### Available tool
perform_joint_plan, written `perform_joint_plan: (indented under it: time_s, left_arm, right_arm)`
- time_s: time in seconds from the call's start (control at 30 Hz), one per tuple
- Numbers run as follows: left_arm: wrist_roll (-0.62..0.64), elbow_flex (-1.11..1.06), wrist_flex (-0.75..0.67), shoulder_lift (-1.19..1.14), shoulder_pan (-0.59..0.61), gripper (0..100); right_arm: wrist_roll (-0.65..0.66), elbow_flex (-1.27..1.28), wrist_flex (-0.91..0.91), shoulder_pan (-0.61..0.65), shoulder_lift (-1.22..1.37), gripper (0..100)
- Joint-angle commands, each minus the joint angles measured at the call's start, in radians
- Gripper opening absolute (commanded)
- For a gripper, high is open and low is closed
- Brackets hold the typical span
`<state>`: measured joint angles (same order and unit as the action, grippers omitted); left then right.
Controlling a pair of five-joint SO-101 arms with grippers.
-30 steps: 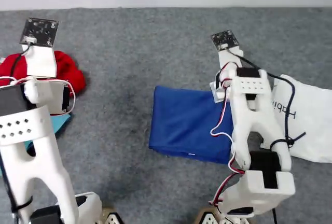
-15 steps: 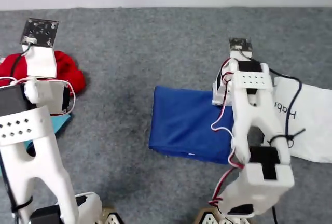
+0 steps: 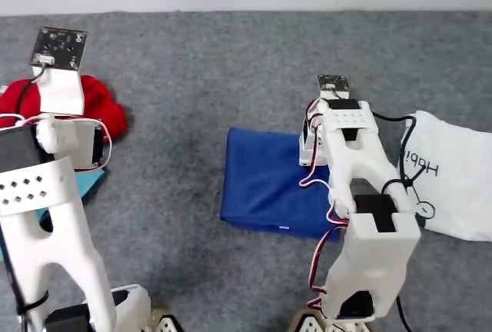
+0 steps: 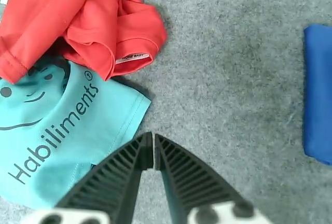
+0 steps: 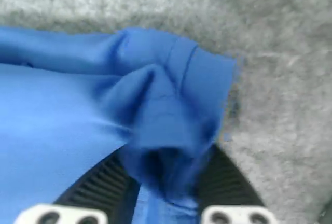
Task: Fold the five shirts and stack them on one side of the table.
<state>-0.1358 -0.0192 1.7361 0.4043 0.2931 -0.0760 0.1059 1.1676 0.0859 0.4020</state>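
A folded blue shirt [image 3: 265, 182] lies mid-table, bunched at its right end. There my right gripper [image 5: 166, 180] is closing on a pinched fold of the blue shirt [image 5: 155, 105], down at the carpet; in the high view the right arm [image 3: 346, 128] covers that spot. At the far left lie a crumpled red shirt [image 4: 78, 22] and a teal printed shirt [image 4: 57, 130]. My left gripper [image 4: 154, 151] hangs shut and empty over grey carpet just beside the teal shirt's edge. A white printed shirt [image 3: 453, 186] lies flat at the right.
Grey carpet [image 3: 177, 78] covers the whole table, with open room between the red shirt [image 3: 104, 109] and the blue one. The left arm [image 3: 46, 194] stands over the teal shirt [image 3: 91, 182]. A pale wall runs along the far edge.
The right arm's wrist swung right, then back left and nearer, staying at the blue shirt's right end. The left arm has kept still.
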Motion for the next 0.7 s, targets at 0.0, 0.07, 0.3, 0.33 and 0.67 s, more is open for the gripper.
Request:
perform_joint_plan:
  time_s: [0.0, 0.07, 0.3, 0.33, 0.67]
  left_arm:
    - [-0.006, 0.004, -0.012, 0.035, 0.005, 1]
    - [-0.006, 0.004, -0.012, 0.034, 0.005, 1]
    - [-0.008, 0.004, -0.012, 0.037, 0.005, 1]
    - [-0.008, 0.004, -0.012, 0.038, 0.005, 1]
    - [-0.008, 0.004, -0.006, 0.038, 0.005, 1]
  right_arm:
    - [0.08, -0.041, -0.018, -0.021, -0.013, 0.9]
    - [0.124, -0.06, -0.016, -0.053, -0.03, 1.2]
    - [0.598, -0.302, -0.024, -0.114, 0.002, 1.0]
    - [0.695, -0.348, -0.024, -0.11, 0.022, 1.0]
    - [1.341, -0.663, -0.038, -0.001, 0.275, 1.1]
